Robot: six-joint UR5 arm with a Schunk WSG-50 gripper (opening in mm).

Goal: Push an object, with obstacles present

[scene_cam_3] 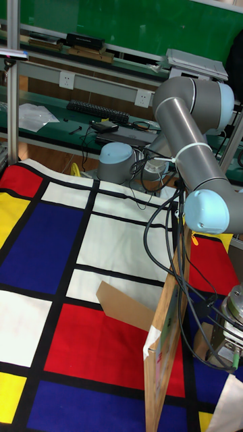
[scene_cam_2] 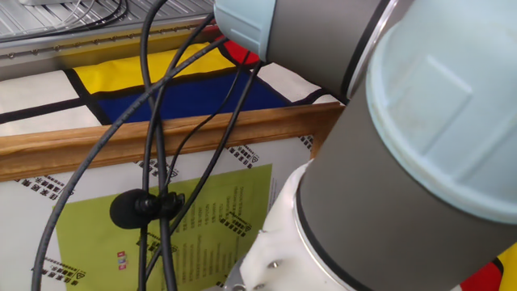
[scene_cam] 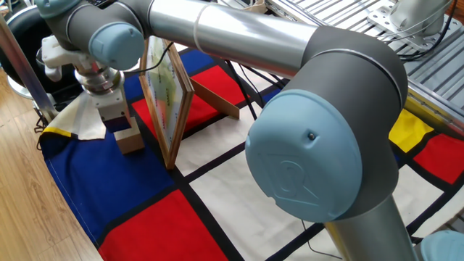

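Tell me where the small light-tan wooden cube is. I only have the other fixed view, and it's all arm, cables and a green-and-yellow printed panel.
Observer: In one fixed view the small light-tan wooden cube sits on a blue patch of the checked cloth, right beside the gripper's tip.
Operator: Touching the frame?
Observer: No. The tall wooden picture frame stands upright beside it, with a narrow strip of blue cloth between them.
Operator: Strut in the way?
Observer: No. The wooden support strut is on the far side of the frame from the cube, over a red patch.
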